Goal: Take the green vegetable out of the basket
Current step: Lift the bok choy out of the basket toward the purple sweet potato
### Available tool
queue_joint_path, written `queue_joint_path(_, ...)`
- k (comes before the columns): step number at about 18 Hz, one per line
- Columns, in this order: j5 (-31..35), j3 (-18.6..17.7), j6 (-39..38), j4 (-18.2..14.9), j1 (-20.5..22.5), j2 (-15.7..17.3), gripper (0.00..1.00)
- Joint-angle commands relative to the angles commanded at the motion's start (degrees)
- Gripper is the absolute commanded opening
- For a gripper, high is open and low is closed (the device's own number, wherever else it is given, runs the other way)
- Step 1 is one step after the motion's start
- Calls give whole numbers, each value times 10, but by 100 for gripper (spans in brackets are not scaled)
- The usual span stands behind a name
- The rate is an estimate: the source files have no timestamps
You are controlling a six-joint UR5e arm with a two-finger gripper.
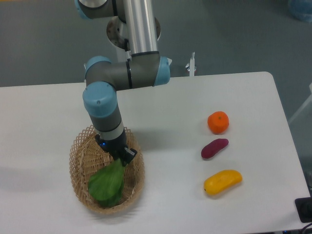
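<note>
Camera view, item: green vegetable [106, 184] in basket [79, 151], which we judge light and floppy; hand [120, 158] pinching its stem end, the sensible hold.

what everything's made of, by the looks

basket [80, 157] is tan woven wicker, rough, with an open lacy rim. green vegetable [107, 182] looks like smooth matt plastic. the arm [139, 29] is brushed silvery metal with glossy blue plastic caps. table [170, 107] is plain matt white.
</note>
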Motion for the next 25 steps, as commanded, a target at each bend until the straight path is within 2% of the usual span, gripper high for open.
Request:
queue_joint_path(9, -78, 45, 18, -7, 71, 34, 38)
queue_joint_path(12, -101, 55, 61, -9, 106, 42, 38)
queue_joint_path(16, -121, 62, 123, -45, 156, 54, 38)
queue_joint_path(21, -131, 104, 202, -119, 200, 55, 38)
queue_joint_path(25, -129, 106, 234, -125, 218, 55, 38)
